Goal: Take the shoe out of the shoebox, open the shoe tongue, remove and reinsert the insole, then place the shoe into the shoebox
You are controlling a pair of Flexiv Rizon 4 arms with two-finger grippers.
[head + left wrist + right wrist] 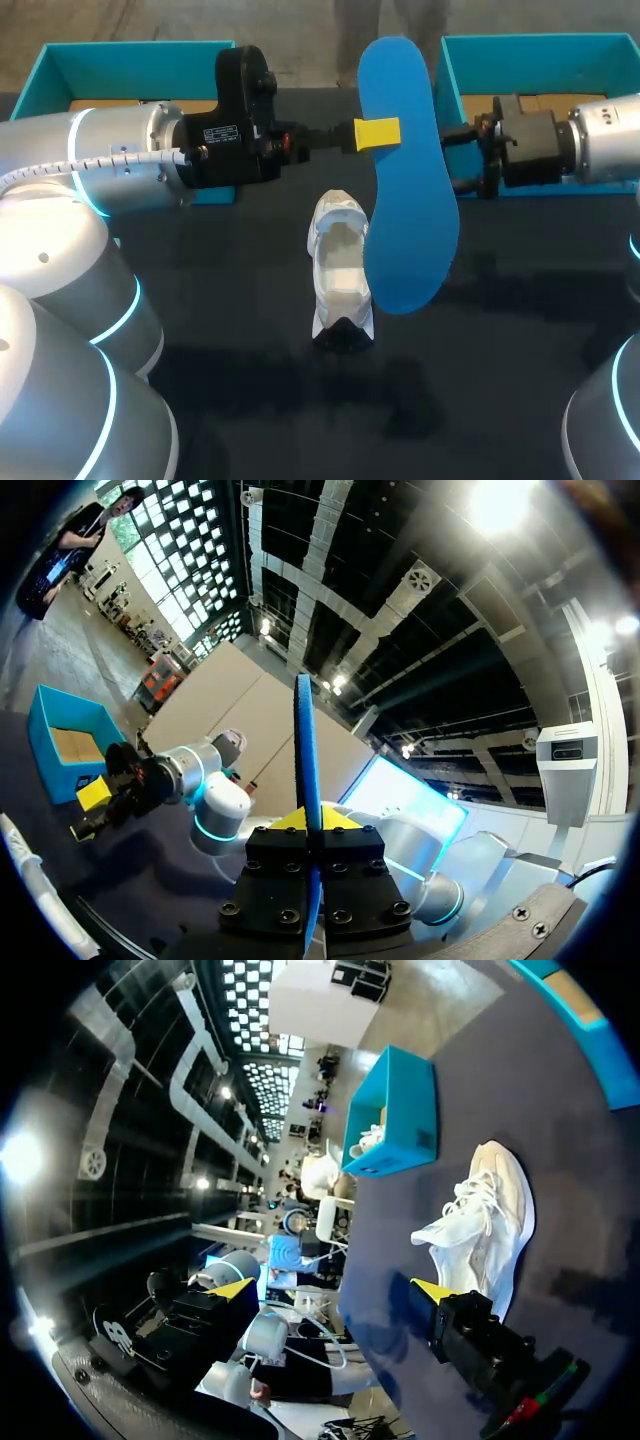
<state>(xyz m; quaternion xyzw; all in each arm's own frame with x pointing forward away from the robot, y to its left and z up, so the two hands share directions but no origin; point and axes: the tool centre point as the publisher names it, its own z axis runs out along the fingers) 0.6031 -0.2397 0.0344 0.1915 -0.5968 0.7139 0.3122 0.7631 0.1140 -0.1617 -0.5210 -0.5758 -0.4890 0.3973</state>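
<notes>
My left arm [90,170] comes in along the far left of the table [250,400], its pincer [375,133] clamped on the blue insole [405,200]. The insole hangs upright over mid-table, probably held clear for reinsertion. The white laced shoe [338,265] stands just beside it, mouth apparently open to receive it, and the right pincer [458,160] is spread wide at the insole's far side.
</notes>
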